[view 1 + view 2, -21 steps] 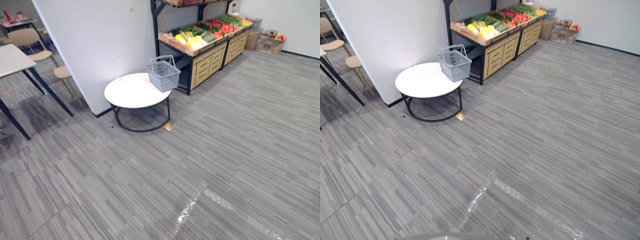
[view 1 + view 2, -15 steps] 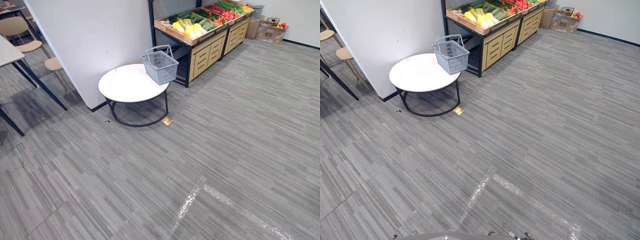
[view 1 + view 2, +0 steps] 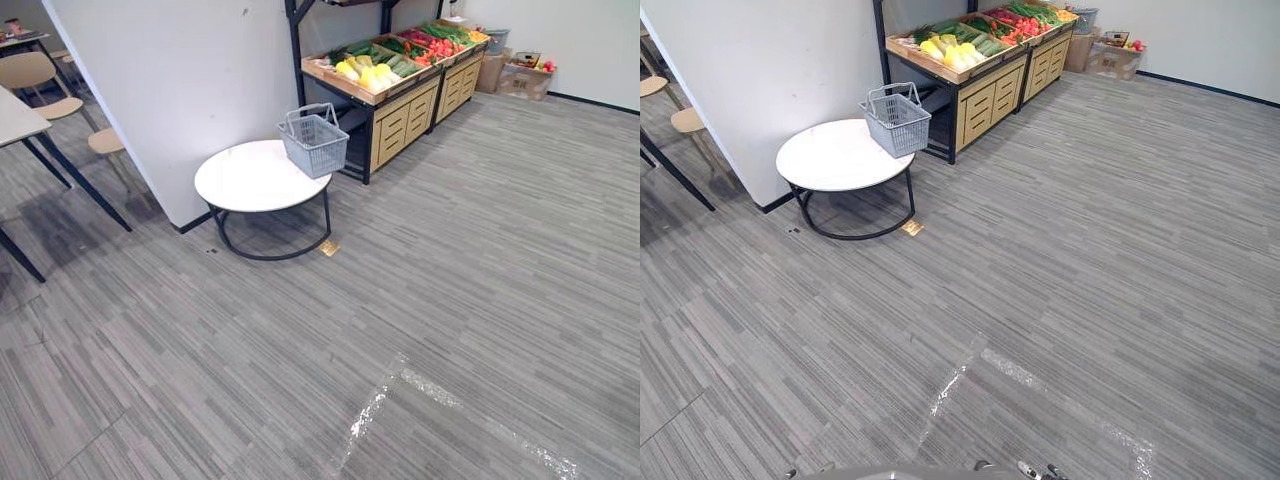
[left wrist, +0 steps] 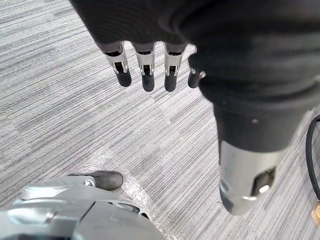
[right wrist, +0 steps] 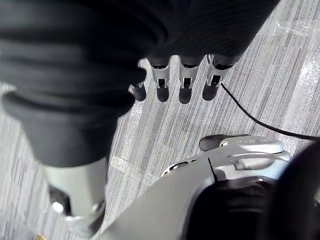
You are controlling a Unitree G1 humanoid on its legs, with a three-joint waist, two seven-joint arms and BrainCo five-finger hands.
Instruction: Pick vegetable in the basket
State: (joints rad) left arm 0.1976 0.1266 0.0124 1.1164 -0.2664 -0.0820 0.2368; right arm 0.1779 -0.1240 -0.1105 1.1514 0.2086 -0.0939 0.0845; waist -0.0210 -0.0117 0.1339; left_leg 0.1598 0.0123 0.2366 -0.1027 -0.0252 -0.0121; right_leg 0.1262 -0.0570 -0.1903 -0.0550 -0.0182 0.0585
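Round white table point(image 3: 245, 182): one basket point(image 3: 314, 146) (grey, upright)

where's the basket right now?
Left eye view, upper centre: the grey basket stands at the far-right edge of the round white table, beside the vegetable stand.

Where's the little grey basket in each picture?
Left eye view: basket upper middle, on the round white table's far-right edge.
Right eye view: basket upper left, same table edge.
Left wrist view: left hand over floor.
Right wrist view: right hand over floor.
Shared landmark: the table.
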